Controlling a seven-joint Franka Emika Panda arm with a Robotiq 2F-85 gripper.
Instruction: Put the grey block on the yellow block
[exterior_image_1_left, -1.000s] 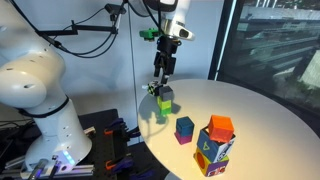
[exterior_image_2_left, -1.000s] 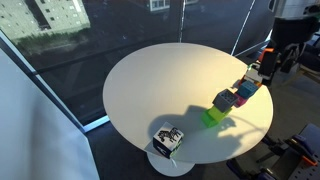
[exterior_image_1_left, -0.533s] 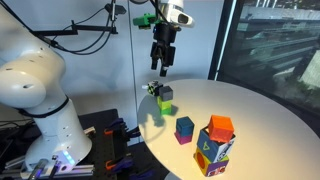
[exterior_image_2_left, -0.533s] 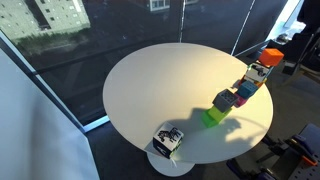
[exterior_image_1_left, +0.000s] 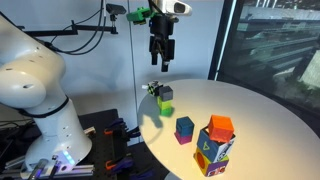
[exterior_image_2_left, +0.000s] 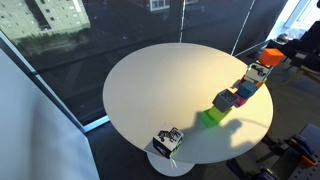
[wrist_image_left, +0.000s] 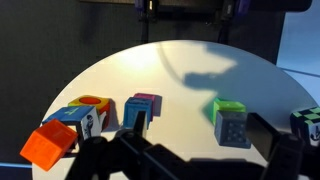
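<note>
Higher than a moment ago, the gripper (exterior_image_1_left: 160, 64) hangs well above the stack, jaws apart and empty; the grey block (exterior_image_1_left: 166, 94) sits on the yellow block (exterior_image_1_left: 164, 108).

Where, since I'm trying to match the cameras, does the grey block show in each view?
Exterior view: the grey block is left of centre, near the table edge.
Exterior view: the grey block is right of centre, atop the yellow block.
Wrist view: the grey block is right of centre.
Shared landmark: the orange cube on the multicoloured block.
</note>
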